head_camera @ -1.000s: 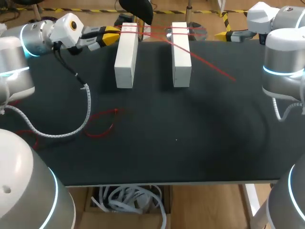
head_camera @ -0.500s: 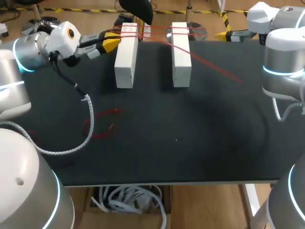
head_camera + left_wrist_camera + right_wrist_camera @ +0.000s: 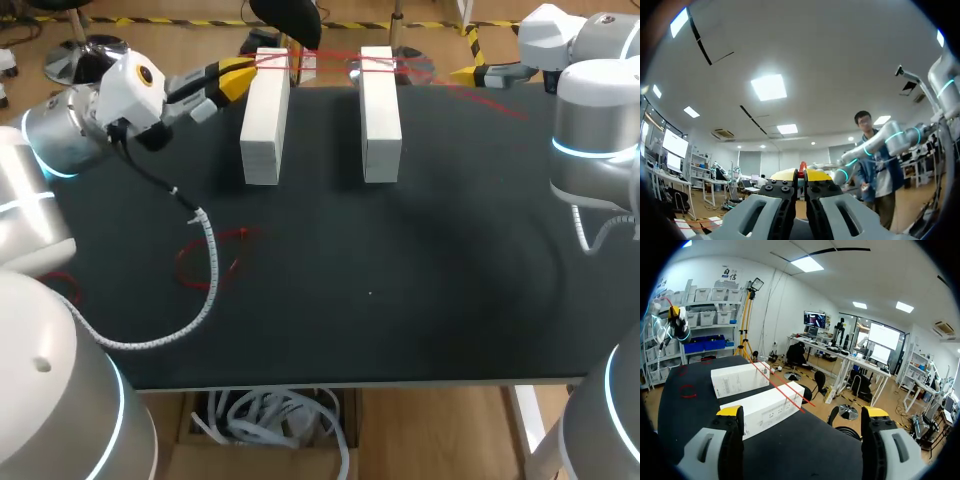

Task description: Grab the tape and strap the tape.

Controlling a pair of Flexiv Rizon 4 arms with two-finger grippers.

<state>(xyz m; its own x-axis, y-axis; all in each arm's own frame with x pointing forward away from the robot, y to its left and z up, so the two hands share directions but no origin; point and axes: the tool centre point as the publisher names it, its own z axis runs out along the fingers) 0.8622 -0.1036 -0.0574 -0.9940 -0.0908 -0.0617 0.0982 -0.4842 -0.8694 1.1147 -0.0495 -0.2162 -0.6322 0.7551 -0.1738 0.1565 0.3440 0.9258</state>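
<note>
Two long white boxes, one on the left (image 3: 262,118) and one on the right (image 3: 380,112), lie side by side at the table's far edge. A thin red tape (image 3: 330,63) runs over their far ends, and its free end trails in the air over the far right of the table. My left gripper (image 3: 233,77) is just left of the left box's far end, tilted upward and shut on the tape. A red bit of tape (image 3: 802,166) shows between its closed tips (image 3: 800,175). My right gripper (image 3: 802,415) hangs open and empty off the far right edge. Both boxes (image 3: 767,404) lie ahead of it.
A loose loop of red tape (image 3: 214,255) lies on the black table (image 3: 400,290) at the left, beside my left arm's white ribbed cable (image 3: 205,300). The loop (image 3: 688,390) also shows in the right wrist view, beyond the boxes.
My left gripper has lifted and tilted up while staying shut on the tape. The tape's free end has swung through the air toward the far right edge. The right arm has not moved.
</note>
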